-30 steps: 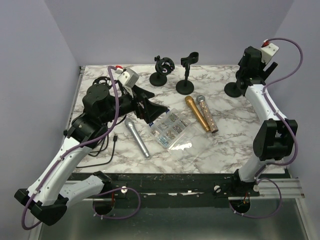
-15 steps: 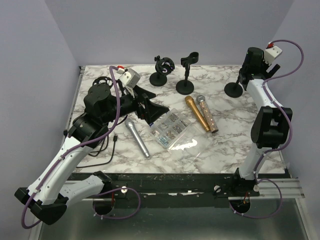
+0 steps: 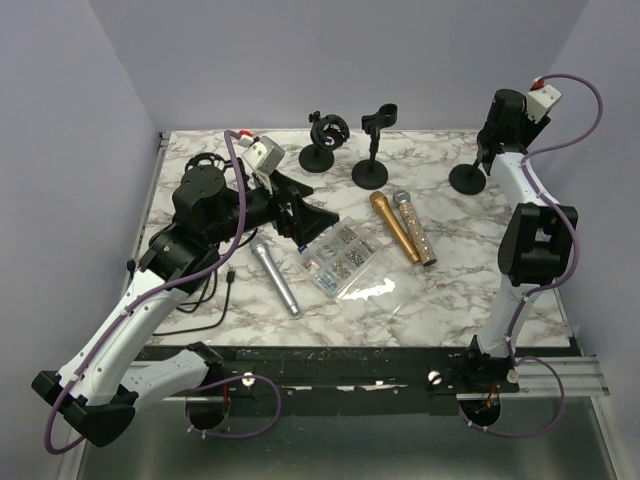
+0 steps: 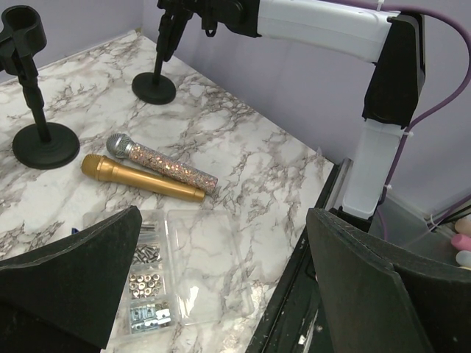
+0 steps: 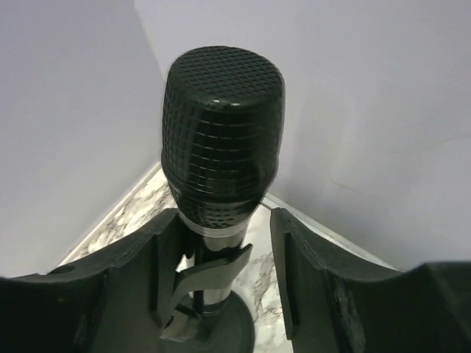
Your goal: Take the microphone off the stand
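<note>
A black microphone (image 5: 222,140) with a mesh head stands upright in the clip of a black stand (image 5: 221,334) at the table's far right corner. My right gripper (image 5: 221,272) is open, with its fingers on either side of the microphone's handle just below the head. The left finger lies close against the handle and the right finger stands apart from it. In the top view the right gripper (image 3: 492,140) hangs over the stand's round base (image 3: 466,180) and hides the microphone. My left gripper (image 3: 305,220) is open and empty above the parts box.
A gold microphone (image 3: 394,226), a glittery pink one (image 3: 414,227) and a silver one (image 3: 274,275) lie on the marble table. A clear parts box (image 3: 345,260) lies mid-table. Two empty stands (image 3: 325,140) (image 3: 372,150) stand at the back. Walls are close behind the right stand.
My right arm has drawn its elbow back toward the far corner and tilted its wrist up over the stand. The left arm has barely shifted.
</note>
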`<state>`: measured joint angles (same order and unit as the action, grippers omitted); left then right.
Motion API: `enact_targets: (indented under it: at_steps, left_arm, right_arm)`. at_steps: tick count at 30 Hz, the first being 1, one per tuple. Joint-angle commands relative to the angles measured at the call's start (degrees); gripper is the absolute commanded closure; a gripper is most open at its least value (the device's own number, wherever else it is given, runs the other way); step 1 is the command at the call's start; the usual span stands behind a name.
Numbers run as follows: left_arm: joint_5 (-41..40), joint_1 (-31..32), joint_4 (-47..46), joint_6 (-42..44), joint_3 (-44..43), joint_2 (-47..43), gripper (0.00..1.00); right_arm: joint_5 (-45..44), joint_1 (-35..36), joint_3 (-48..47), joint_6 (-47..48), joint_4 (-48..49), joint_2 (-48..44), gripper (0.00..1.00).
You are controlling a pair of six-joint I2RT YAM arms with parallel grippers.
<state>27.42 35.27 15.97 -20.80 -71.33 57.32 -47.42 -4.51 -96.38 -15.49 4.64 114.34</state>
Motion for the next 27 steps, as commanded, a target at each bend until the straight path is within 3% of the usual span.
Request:
enact_targets:
  at_steps: [1, 17, 27]
  left_arm:
    - [-0.18, 0.07, -0.65, 0.27, -0.45, 0.15, 0.01]
    - [0.64, 0.07, -1.72, -0.52, -0.09, 2.85, 0.02]
    - [2.96, 0.06, -2.85, -2.64, 0.05, 5.99, 0.01]
  right_arm:
    - [2.85, -0.64, 0.73, 2.56, -0.34, 0.36, 0.46]
    - [13.64, 1.59, 14.23, 8.79, 2.92, -11.39, 0.99]
    - [21.59, 4.4, 24.75, 8.78, 3.46, -20.26, 0.99]
